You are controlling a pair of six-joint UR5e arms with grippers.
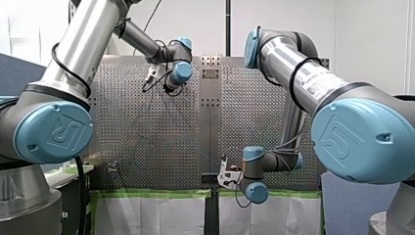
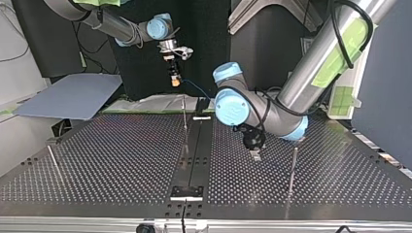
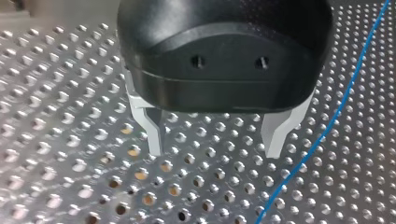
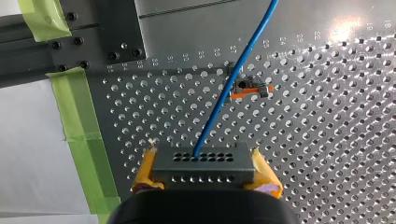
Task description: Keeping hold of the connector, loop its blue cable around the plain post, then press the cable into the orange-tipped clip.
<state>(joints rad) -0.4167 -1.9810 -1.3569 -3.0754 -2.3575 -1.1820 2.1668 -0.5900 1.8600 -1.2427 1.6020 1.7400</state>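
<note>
My right gripper (image 4: pixel 204 164) is shut with its yellow pads on the grey connector (image 4: pixel 219 170). The blue cable (image 4: pixel 254 44) runs from the connector out ahead of the gripper and passes just beside the orange-tipped clip (image 4: pixel 247 88) on the plate below. In the top view my right gripper (image 2: pixel 174 80) hangs high at the back, the cable (image 2: pixel 194 87) trailing to the right. My left gripper (image 3: pixel 215 144) stands open just above the perforated plate, nothing between its metal fingers (image 3: pixel 154 135); the cable (image 3: pixel 327 126) lies beside one finger. A thin post (image 2: pixel 293 167) stands near my left gripper (image 2: pixel 256 154).
Two more thin posts stand on the perforated table (image 2: pixel 121 160): one in the middle (image 2: pixel 184 114) and one at the top view's left (image 2: pixel 52 158). A dark rail (image 2: pixel 197 145) runs down the centre. Green tape (image 4: pixel 84 135) and white paper edge the plate.
</note>
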